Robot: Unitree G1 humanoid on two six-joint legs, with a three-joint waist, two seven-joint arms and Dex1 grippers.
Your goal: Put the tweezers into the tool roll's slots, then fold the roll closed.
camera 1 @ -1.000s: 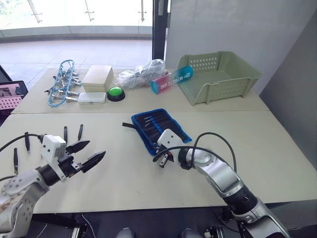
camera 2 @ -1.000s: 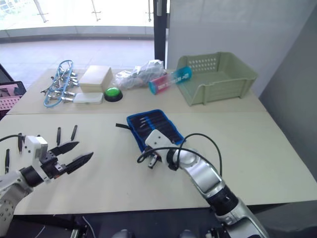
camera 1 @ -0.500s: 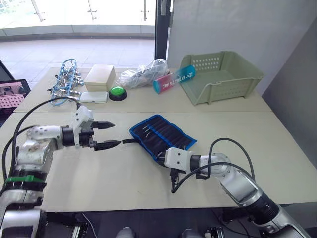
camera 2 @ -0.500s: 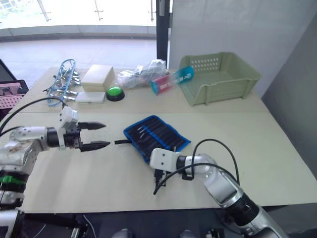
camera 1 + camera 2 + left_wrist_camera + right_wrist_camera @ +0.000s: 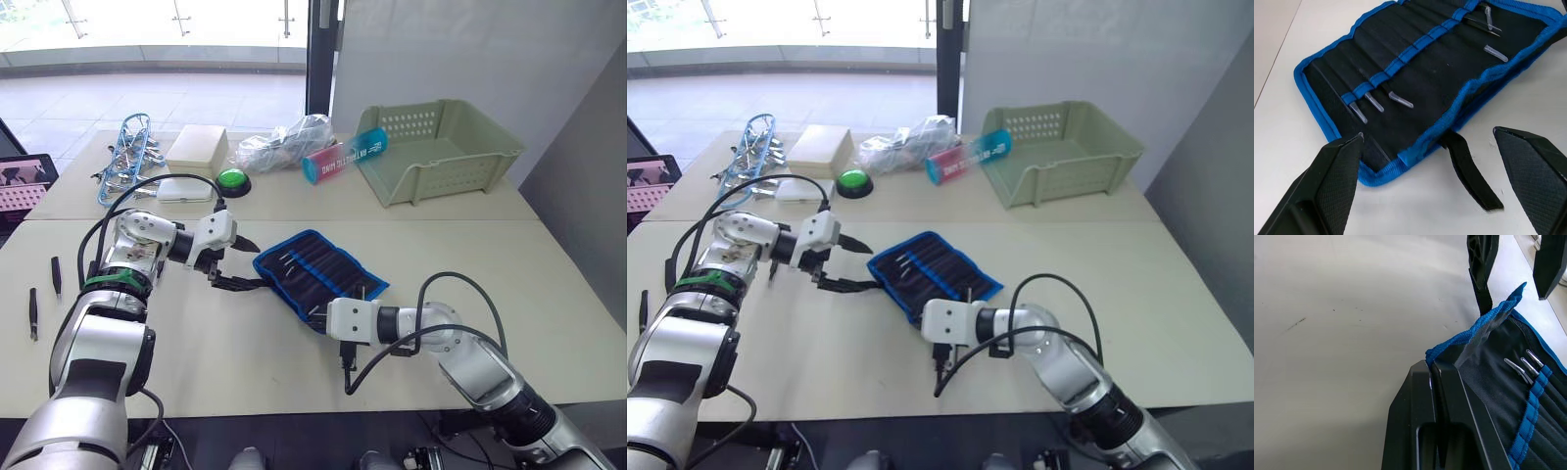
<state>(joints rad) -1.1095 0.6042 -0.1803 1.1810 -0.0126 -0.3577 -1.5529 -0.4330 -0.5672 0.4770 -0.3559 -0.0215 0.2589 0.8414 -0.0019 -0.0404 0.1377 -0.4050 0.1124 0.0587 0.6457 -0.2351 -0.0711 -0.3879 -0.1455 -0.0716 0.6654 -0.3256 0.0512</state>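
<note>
The two head views look forward and down from above the near edge of the table (image 5: pixel 549 294), taking in its whole top out to the green basket (image 5: pixel 441 147) at the far right. They share nearly the same scene, the right eye's picture shifted slightly sideways. The left wrist view sits low and very close, facing right over the tool roll (image 5: pixel 1425 73) and its strap (image 5: pixel 1469 169). The right wrist view is closer still, looking left along the roll's near edge, and catches the left gripper (image 5: pixel 1518 259) beyond it, so both wrist views overlap on the roll
</note>
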